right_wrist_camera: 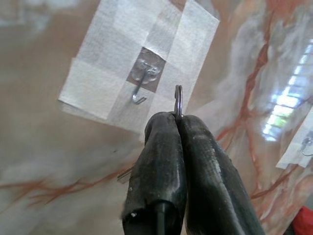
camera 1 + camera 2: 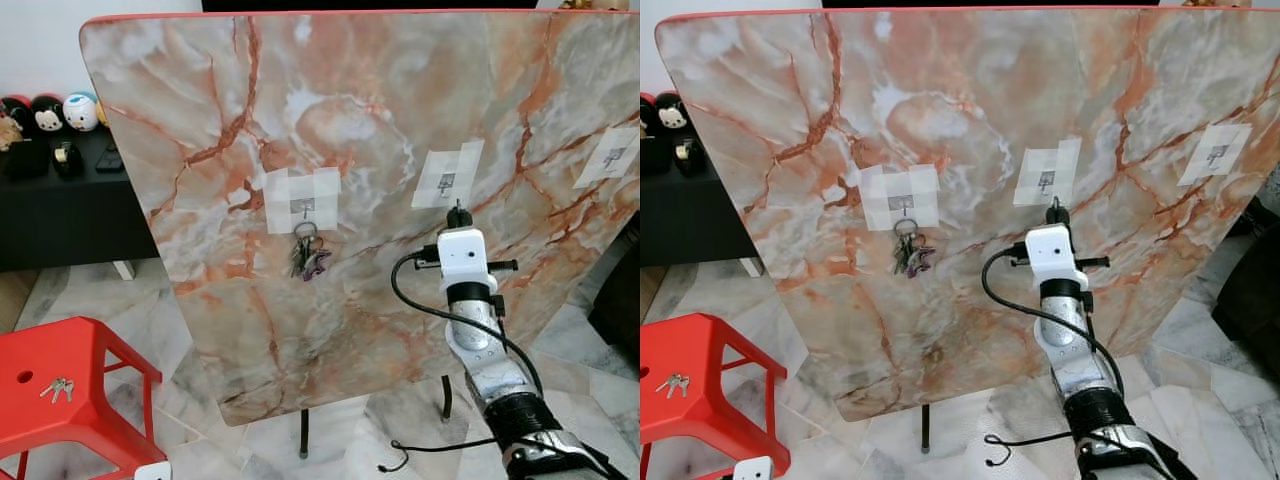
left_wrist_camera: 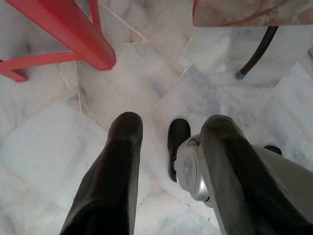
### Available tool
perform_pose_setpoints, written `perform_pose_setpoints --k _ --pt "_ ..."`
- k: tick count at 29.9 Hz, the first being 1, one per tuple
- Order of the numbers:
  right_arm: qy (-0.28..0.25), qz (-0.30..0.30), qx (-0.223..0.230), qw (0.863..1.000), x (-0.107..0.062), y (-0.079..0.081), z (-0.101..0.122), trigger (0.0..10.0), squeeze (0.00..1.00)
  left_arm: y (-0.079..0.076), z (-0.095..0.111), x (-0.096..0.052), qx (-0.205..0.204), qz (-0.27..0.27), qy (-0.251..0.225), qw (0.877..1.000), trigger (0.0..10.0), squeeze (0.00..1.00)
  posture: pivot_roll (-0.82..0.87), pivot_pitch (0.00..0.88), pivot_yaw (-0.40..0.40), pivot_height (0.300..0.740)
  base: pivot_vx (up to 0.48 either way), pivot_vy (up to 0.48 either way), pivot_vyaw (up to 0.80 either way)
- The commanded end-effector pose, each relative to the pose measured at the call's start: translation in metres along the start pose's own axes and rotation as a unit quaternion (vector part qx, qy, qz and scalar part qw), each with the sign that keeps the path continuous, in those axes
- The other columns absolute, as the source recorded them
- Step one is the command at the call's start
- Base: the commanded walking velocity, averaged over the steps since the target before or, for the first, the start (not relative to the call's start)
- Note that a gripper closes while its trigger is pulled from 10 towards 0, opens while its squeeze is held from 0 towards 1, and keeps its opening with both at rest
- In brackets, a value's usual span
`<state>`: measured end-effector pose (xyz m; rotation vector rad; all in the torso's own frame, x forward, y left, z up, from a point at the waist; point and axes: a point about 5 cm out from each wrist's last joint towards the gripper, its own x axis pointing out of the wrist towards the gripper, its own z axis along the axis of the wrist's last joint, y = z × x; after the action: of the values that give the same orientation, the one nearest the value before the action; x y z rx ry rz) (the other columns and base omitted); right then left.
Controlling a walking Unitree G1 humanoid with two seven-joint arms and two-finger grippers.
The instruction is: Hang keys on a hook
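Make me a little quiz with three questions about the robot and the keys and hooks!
1. True or false: the left hook already has a bunch of keys hanging on it.
2. What does the right gripper pinch? A) a spoon B) a key ring C) a sock
3. Where do the spare keys lie?

Key
1. True.
2. B; its fingers are shut on the ring, just beside the middle hook.
3. On the red stool.

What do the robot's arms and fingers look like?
The right arm is silver metal with a black band, a white boxy wrist and a looping black cable. Both grippers, right and left, have two long, rounded black fingers.
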<state>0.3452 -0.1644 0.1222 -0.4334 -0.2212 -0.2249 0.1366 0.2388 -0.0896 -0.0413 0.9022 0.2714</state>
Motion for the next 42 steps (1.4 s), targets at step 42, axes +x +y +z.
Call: perform_pose_setpoints --k 42 --pt "0.001 0.010 -0.042 0.999 0.010 0.008 0.002 10.0 0.00 -0.018 0.012 0.003 0.002 -0.015 -0.036 0.999 10.0 0.00 0.02 0.000 -0.074 0.740 0.000 0.000 0.00"
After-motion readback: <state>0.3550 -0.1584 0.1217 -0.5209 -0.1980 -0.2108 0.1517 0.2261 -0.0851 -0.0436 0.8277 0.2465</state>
